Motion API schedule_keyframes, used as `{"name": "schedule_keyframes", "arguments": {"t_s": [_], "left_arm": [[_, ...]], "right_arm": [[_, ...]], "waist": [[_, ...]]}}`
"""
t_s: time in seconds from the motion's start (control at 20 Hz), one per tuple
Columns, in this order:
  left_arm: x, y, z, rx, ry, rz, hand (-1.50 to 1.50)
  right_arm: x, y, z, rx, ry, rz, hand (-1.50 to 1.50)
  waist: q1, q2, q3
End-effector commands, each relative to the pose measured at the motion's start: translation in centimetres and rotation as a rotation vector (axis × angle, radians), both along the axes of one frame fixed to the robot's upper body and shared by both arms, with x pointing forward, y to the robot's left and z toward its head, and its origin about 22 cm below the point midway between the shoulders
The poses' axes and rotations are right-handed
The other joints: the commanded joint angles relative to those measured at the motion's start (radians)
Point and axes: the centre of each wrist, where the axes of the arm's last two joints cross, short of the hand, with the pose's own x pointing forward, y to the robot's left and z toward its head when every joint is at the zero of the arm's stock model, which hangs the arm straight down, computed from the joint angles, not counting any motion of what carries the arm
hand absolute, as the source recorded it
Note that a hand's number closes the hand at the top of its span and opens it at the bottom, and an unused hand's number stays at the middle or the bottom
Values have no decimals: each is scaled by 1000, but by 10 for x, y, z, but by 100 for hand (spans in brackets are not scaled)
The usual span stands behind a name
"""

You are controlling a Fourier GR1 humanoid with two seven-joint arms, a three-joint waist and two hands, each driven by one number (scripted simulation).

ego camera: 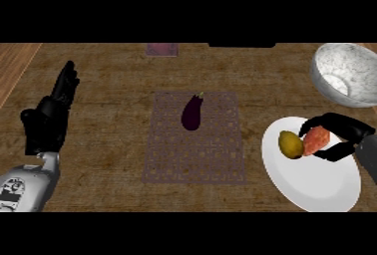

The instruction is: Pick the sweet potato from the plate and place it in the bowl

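Right hand (344,132) curls round the sweet potato (317,141) mid-body; we rate it stiff, light, grippy; bowl (352,67) at 1 o'clock.

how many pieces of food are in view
3: an eggplant on the mat at centre; a yellow fruit on the white plate; the sweet potato beside it, in the curled right hand. The bowl runs off-frame, so one could be hidden.
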Motion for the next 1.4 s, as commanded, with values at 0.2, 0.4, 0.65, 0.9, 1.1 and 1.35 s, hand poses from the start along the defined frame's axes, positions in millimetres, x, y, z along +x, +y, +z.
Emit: {"name": "schedule_keyframes", "arguments": {"t_s": [0.2, 0.4, 0.65, 0.9, 1.1, 1.35], "left_arm": [[-15, -8, -10, 2, -8, -6, 0], [-4, -9, -13, -1, -1, -6, 0], [-7, 6, -5, 13, 7, 21, 0], [-6, 9, -14, 6, 35, 13, 0], [-5, 9, -7, 3, 41, 31, 0], [-11, 14, -15, 14, 36, 51, 0]], "right_arm": [[-2, 8, -18, 26, -39, 29, 150], [1, 4, -11, 82, -68, 39, 150], [27, 86, -17, 80, -118, -29, 150], [40, 229, -29, 103, -119, -208, 150], [48, 279, 0, 266, -183, -339, 150], [58, 295, 51, 429, -373, -514, 150]], "waist": [[5, 1, 2], [1, 2, 2], [-21, -14, -2], [-14, -27, -5], [-48, -39, -2], [-57, -42, -1]]}}
